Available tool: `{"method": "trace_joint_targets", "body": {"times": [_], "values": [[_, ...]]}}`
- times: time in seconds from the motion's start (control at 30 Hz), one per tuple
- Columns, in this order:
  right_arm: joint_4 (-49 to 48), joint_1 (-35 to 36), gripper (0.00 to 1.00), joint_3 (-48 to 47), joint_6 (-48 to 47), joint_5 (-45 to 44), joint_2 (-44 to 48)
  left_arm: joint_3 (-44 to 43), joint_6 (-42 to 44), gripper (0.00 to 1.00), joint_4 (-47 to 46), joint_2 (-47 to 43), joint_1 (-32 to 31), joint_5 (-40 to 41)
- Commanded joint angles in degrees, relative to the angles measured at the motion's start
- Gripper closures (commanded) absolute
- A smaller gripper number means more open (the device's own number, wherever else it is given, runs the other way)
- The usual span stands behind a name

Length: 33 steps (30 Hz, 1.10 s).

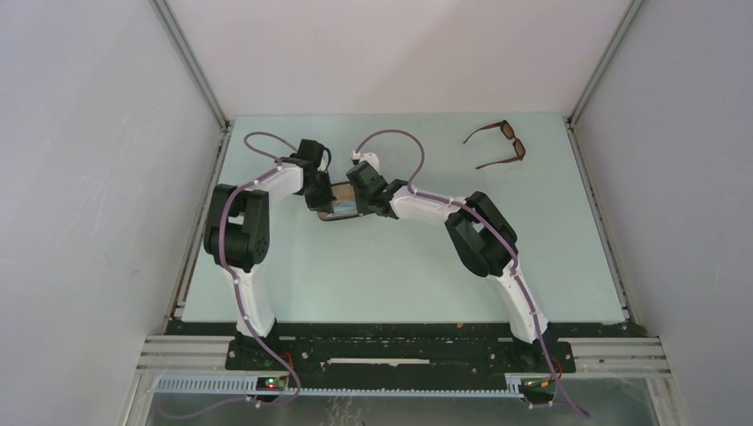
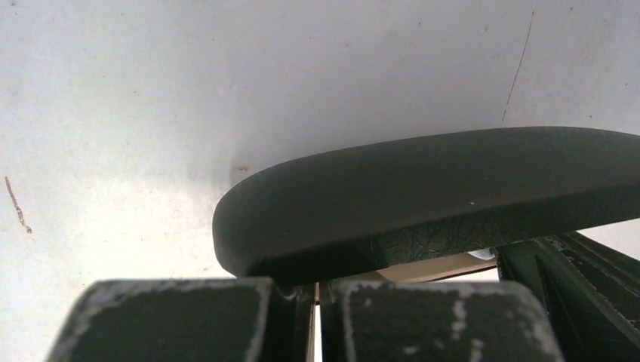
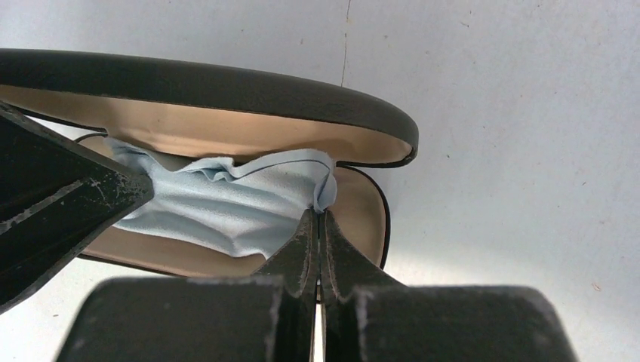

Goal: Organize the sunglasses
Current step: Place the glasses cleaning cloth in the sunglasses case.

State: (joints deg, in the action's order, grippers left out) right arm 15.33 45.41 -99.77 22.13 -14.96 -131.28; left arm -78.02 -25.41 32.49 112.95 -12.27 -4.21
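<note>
The brown-framed sunglasses [image 1: 498, 145] lie unfolded at the back right of the table, far from both grippers. An oblong black case [image 1: 342, 207] with tan lining lies open mid-table between the two grippers. My left gripper [image 1: 321, 201] is shut inside the case's left end; in the left wrist view the black lid [image 2: 423, 196] rises just above the closed fingertips of my left gripper [image 2: 317, 290]. My right gripper [image 3: 318, 219] is shut on a corner of a light blue cloth [image 3: 226, 200] that lies inside the open case [image 3: 226, 128].
White walls and metal rails enclose the pale green table [image 1: 400, 275] on the left, back and right. A finger of the left gripper [image 3: 60, 204] shows at the left of the right wrist view.
</note>
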Motion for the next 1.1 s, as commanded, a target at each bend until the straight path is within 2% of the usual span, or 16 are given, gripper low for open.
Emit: {"method": "trace_joint_targets", "body": {"times": [0.0, 0.07, 0.33, 0.5, 0.57, 0.87, 1.07], "values": [[3.7, -1.6, 1.00, 1.0, -2.9, -5.0, 4.2, -0.6, 2.6, 1.00, 3.4, -2.0, 1.0, 6.8], [3.9, -1.9, 1.00, 1.1, -2.1, -3.8, 4.6, -0.3, 2.6, 1.00, 3.4, -2.1, 1.0, 7.0], [5.0, -2.8, 0.90, 2.0, 0.6, -0.7, 6.9, 0.2, 2.5, 1.00, 2.2, -2.4, 1.0, 5.1], [5.4, -2.6, 0.75, 2.4, 0.9, -0.6, 7.8, 1.1, 2.6, 1.00, 1.5, -2.6, 0.9, 4.7], [5.6, -2.5, 0.72, 2.4, 0.8, -0.7, 8.0, 1.4, 2.3, 1.00, 0.8, -2.6, 0.9, 4.6], [4.6, -2.6, 0.71, 3.8, 1.9, 1.6, 10.3, 1.2, 2.5, 1.00, 0.6, -2.6, 0.5, 2.7], [0.4, -1.8, 0.72, 6.4, 2.6, 5.2, 13.4, 1.0, 2.5, 1.00, 0.4, -2.5, -0.1, 2.7]]}}
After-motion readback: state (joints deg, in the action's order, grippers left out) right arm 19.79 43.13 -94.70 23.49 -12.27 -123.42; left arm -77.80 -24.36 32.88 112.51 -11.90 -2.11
